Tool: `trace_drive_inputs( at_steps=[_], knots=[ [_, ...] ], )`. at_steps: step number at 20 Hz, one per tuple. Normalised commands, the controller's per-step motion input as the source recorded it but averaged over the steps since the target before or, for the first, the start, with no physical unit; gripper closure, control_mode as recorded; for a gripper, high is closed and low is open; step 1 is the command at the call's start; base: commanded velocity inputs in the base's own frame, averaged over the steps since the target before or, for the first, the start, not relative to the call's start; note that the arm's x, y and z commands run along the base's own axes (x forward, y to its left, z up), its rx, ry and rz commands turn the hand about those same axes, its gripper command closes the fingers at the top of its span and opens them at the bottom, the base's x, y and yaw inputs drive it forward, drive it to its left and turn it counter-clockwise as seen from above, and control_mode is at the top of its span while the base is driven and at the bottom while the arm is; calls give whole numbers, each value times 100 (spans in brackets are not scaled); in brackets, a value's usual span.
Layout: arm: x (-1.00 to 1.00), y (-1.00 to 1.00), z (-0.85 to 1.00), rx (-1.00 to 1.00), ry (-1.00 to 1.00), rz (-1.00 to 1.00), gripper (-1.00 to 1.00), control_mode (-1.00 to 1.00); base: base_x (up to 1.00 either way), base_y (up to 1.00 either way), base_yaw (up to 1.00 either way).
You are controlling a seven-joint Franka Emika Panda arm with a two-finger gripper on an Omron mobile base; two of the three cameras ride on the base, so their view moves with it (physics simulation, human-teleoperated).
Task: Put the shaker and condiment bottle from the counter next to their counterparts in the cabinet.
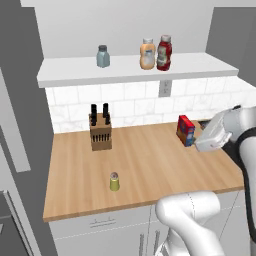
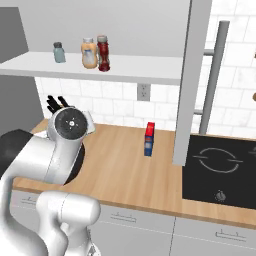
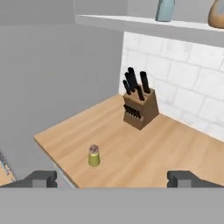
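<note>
The yellow-green shaker (image 1: 114,181) (image 3: 93,156) stands alone near the front edge of the wooden counter (image 1: 155,160). Up on the white cabinet shelf (image 1: 75,72), the red condiment bottle (image 1: 164,52) (image 2: 103,53) stands upright right beside the pale orange bottle (image 1: 147,54) (image 2: 89,53). The blue-grey shaker (image 1: 103,56) (image 2: 59,52) (image 3: 165,10) sits further left on that shelf. My gripper (image 3: 113,178) is open and empty, its fingertips (image 3: 41,178) wide apart. It hovers above the counter's right part, well away from the yellow-green shaker and looking toward it.
A wooden knife block (image 1: 100,131) (image 3: 140,109) stands at the back of the counter by the tiled wall. A red and blue box (image 1: 185,130) (image 2: 149,139) stands near my hand. A black cooktop (image 2: 220,165) lies to the right, past a grey upright panel (image 2: 192,80).
</note>
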Motion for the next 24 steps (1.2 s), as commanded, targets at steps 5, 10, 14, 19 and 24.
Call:
trace_drive_inputs(
  at_steps=[5, 10, 14, 19, 24],
  knots=[
    [-29, 50, -79, -20, -2, 18, -100, -100, 0, 0, 0],
    [-6, 44, -77, -6, 0, 21, -100, -100, 0, 0, 0],
    [0, 38, -98, 5, -5, 35, -100, -100, 0, 0, 0],
    [-2, 31, -87, 6, -4, 36, -100, -100, 0, 0, 0],
    [0, 20, -82, 15, -5, 26, -100, -100, 0, 0, 0]
  ],
)
